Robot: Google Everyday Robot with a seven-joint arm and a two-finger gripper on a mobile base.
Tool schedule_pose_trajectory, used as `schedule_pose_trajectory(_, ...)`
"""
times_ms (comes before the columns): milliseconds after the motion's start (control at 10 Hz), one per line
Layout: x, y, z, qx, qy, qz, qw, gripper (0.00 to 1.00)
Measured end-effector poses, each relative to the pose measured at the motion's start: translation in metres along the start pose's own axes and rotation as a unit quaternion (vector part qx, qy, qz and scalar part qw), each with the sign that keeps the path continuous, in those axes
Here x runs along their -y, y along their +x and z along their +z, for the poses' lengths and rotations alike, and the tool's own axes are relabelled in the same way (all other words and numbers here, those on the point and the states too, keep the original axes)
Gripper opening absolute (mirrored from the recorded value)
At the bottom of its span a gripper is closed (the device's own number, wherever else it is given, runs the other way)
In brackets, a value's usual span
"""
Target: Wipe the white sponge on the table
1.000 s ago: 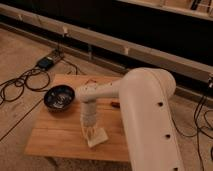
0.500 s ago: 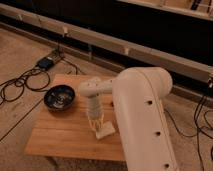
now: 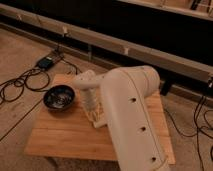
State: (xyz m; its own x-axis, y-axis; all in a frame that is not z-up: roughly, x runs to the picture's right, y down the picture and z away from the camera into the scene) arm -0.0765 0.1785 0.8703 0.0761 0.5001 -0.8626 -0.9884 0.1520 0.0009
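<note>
Nearest the camera, the robot's thick white arm (image 3: 131, 120) rose from the lower right of the frame and filled most of the lower centre, hiding the right-hand middle of the tabletop (image 3: 60, 137). That tabletop, light-brown wood with a plank grain, lay across the lower half of the frame, its bare left and front parts in plain sight. Past the big arm segment, a slimmer white link bent down at the centre of the frame and ended in the claw (image 3: 95, 116), which pointed down at the wood just left of the arm's bulk. The claw's fingers were drawn together, clamped on the white sponge (image 3: 98, 120), a small cream-white block that lay pressed on the tabletop right under the claw, near the middle of the wood, partly hidden by the arm. To the left of the claw, apart from the sponge, a dark bowl (image 3: 59, 97) with a pale shine inside stood on the left part of the tabletop. Farther back, in the upper left of the frame, black cables (image 3: 20, 84) trailed over the floor to a small dark box (image 3: 48, 62), and beyond them a long pale rail (image 3: 150, 55) ran across a dark wall
</note>
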Motion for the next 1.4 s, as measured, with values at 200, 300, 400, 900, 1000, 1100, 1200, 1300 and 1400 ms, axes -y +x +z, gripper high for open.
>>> schedule_pose_trajectory(200,-0.022,-0.007,-0.008,0.009,-0.007,-0.021,0.9997,0.00)
schedule_pose_trajectory(300,-0.040,-0.006,-0.011,0.011,-0.017,-0.035,0.9992,0.00)
schedule_pose_trajectory(400,-0.058,-0.001,-0.013,0.009,-0.029,-0.049,0.9983,0.00)
schedule_pose_trajectory(900,-0.130,0.060,-0.004,-0.032,-0.087,-0.111,0.9895,0.00)
schedule_pose_trajectory(1000,-0.139,0.081,0.003,-0.049,-0.091,-0.128,0.9864,0.00)
schedule_pose_trajectory(1100,-0.141,0.097,0.011,-0.066,-0.089,-0.141,0.9838,0.00)
schedule_pose_trajectory(1200,-0.141,0.111,0.018,-0.080,-0.086,-0.151,0.9815,0.00)
schedule_pose_trajectory(1300,-0.136,0.126,0.028,-0.100,-0.081,-0.157,0.9792,0.00)
schedule_pose_trajectory(1400,-0.126,0.134,0.036,-0.114,-0.076,-0.154,0.9785,0.00)
